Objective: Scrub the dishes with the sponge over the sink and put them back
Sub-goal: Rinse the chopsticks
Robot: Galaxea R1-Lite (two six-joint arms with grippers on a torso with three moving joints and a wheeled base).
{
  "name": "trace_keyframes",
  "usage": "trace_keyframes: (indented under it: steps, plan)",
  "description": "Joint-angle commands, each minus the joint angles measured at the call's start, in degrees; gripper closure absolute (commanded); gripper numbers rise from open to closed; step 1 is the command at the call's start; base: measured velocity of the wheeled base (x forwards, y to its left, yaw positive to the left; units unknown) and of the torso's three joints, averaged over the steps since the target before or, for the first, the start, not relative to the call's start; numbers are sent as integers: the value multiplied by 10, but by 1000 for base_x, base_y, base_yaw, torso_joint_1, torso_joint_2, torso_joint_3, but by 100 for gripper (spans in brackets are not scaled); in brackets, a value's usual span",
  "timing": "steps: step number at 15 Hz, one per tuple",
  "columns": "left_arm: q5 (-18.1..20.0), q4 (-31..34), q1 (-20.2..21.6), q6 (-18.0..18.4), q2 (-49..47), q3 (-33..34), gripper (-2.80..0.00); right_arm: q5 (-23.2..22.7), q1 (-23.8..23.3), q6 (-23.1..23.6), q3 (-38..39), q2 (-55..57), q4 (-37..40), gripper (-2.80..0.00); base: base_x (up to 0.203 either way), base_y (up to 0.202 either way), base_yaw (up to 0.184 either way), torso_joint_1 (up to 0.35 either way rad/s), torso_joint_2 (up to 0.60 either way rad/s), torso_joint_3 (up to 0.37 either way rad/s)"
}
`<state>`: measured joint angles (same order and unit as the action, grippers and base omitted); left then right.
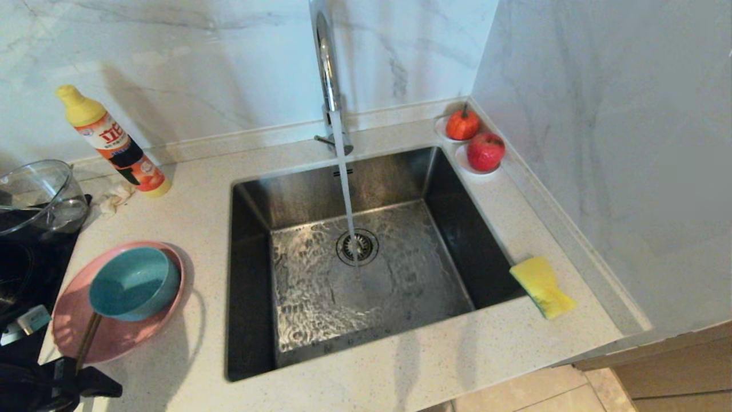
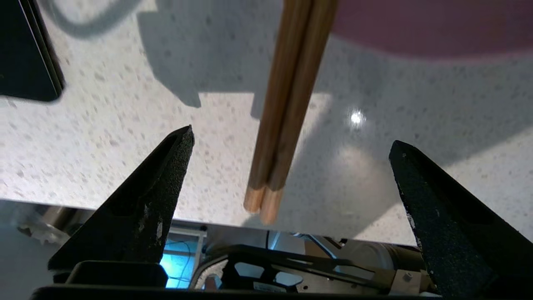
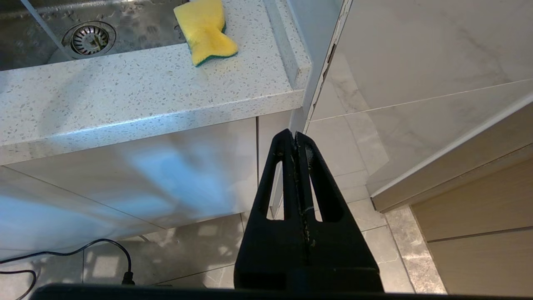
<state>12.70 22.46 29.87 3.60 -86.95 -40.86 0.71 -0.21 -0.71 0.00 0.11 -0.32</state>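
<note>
Worktop (image 1: 400,355) carries the sink (image 1: 366,274), water running onto its drain. Pink plate (image 1: 114,337) with the teal bowl (image 1: 134,283) on it lies by the worktop's front left edge; chopsticks (image 2: 287,112) jut between the left gripper (image 2: 291,143), fingers spread wide, touching nothing. Sponge (image 1: 542,286) sits at the sink's right rim. Right gripper (image 3: 295,135) hangs clenched past the worktop's front edge

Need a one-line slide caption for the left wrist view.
Open left gripper lines up on wooden chopsticks jutting off the pink plate.
</note>
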Motion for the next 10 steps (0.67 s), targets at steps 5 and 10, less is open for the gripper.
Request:
trace_keyframes:
  steps: [5,10]
  plan:
    - [1,0,0,-3,-28,-26,-280,0,0,0,0,1,0,0,0,0,0,0,0,0]
    - [1,1,0,-4,-30,-22,0,0,0,0,0,1,0,0,0,0,0,0,0,0]
